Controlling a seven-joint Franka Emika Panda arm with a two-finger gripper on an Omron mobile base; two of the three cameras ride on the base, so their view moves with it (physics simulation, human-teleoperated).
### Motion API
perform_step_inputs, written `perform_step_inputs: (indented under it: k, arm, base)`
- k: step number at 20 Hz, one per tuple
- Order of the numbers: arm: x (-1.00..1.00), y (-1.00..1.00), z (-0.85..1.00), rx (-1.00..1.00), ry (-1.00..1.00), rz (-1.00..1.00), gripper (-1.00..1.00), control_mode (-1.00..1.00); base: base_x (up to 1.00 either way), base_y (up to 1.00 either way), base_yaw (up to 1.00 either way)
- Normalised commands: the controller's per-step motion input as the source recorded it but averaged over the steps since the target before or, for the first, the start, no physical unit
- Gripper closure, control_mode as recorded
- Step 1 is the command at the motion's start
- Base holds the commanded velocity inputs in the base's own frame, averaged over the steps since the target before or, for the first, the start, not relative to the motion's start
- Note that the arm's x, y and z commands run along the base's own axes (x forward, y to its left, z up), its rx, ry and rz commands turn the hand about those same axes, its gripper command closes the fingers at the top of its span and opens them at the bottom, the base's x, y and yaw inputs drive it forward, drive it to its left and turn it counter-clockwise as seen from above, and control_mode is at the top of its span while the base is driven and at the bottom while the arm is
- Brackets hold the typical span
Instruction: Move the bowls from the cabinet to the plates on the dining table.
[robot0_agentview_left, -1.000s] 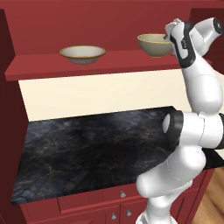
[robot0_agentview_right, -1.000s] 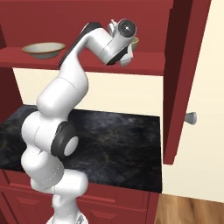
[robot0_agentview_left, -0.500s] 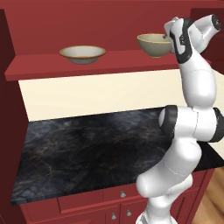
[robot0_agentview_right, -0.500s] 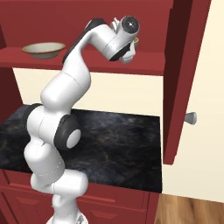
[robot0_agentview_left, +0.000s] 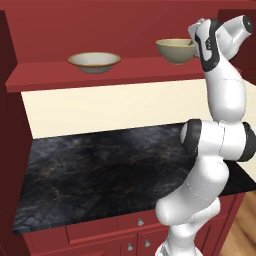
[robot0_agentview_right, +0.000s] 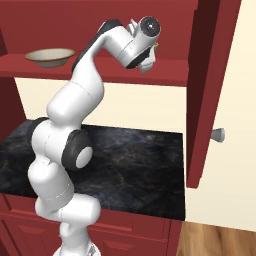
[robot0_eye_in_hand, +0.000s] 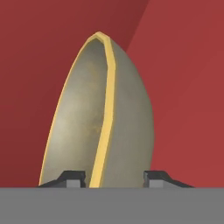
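Fingertips (robot0_eye_in_hand: 70, 177) of mine have drawn in from wide to straddle the deeper bowl's (robot0_eye_in_hand: 100, 118) gold rim on the cabinet shelf (robot0_agentview_left: 125, 70); whether they clamp it yet, I cannot tell. Lifting looks next; the shallow bowl (robot0_agentview_left: 94, 61) waits.

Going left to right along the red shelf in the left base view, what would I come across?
Shallow cream-white bowl → deeper olive-tan bowl → the robot's white hand at that bowl's right rim, with the gripper straddling the rim.

even bright render, soft shadows, sharp, no glare.
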Motion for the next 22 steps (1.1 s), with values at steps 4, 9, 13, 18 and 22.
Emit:
perform_step_inputs:
  k: [4, 9, 13, 18, 22]
  arm:
    - [0.0, 0.0, 0.0, 0.0, 0.0, 0.0, 1.0, -1.0]
    - [-0.34, 0.0, 0.0, 0.0, -0.01, 0.0, 1.0, -1.0]
    - [-0.83, -0.03, 0.0, 0.02, -0.08, 0.0, 1.0, -1.0]
    - [-0.74, -0.01, 0.0, 0.0, -0.08, 0.02, 1.0, -1.0]
    - [-0.46, 0.17, 0.0, 0.0, -0.05, 0.04, 1.0, -1.0]
  base:
    - [0.0, 0.0, 0.0]
    - [0.0, 0.0, 0.0]
    - [0.0, 0.0, 0.0]
    - [0.0, 0.0, 0.0]
    - [0.0, 0.0, 0.0]
